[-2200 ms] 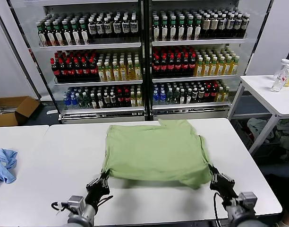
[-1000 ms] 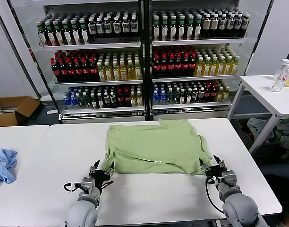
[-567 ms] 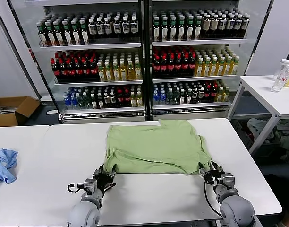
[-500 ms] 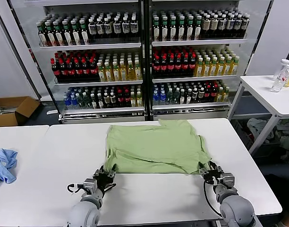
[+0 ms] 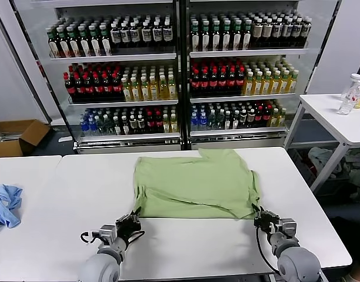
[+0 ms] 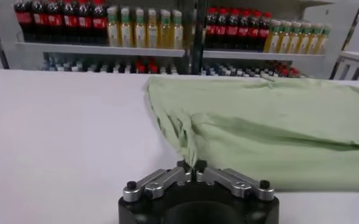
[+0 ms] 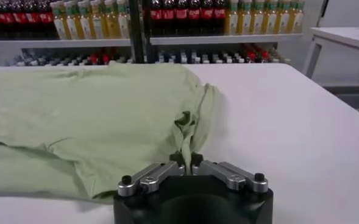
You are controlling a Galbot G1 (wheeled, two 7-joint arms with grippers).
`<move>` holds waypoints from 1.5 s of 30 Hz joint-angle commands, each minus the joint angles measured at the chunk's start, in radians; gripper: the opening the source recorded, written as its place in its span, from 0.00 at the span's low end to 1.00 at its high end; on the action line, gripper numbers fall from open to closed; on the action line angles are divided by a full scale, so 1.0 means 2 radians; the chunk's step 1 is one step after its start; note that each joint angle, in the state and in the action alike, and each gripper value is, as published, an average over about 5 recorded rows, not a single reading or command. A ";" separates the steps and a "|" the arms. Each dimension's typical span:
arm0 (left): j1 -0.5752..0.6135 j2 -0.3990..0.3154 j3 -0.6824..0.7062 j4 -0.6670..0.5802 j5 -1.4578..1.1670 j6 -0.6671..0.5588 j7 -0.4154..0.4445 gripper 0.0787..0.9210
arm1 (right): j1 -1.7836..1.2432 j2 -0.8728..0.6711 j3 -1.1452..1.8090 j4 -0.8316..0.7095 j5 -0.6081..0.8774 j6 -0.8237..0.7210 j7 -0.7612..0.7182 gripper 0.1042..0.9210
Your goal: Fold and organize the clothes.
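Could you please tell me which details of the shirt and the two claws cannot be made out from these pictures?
- Polo shirt: collar, buttons and chest print are not visible in any view.
- Left claw, right claw: the pinched corners are hidden between shut fingers.
- Shirt's far hem: foreshortened in both wrist views.

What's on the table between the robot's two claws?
In the head view, only bare white table lies between the left gripper and right gripper; the green shirt, pinched by both, lies just beyond.

Both arms reach low and forward, the left gripper (image 5: 135,216) and right gripper (image 5: 257,215) each with fingers pinched closed.
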 commanded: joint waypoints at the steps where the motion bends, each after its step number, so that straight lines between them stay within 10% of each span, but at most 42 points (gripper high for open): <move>1: 0.093 0.018 -0.012 -0.093 -0.027 0.001 -0.001 0.01 | -0.081 0.001 0.028 0.068 -0.010 0.006 -0.003 0.05; 14: 0.285 0.035 -0.052 -0.238 0.035 -0.003 -0.021 0.01 | -0.245 0.034 0.062 0.191 -0.090 0.025 0.014 0.06; 21: 0.299 0.037 -0.064 -0.250 0.042 0.002 -0.019 0.02 | -0.244 0.034 0.074 0.230 -0.105 0.035 0.015 0.28; 37: -0.026 0.016 -0.049 -0.051 0.010 0.013 0.001 0.53 | 0.106 -0.017 -0.030 0.054 0.046 -0.031 0.072 0.82; 45: -0.193 0.034 0.034 0.112 0.061 0.060 0.001 0.80 | 0.306 -0.001 -0.145 -0.113 0.065 -0.054 0.085 0.88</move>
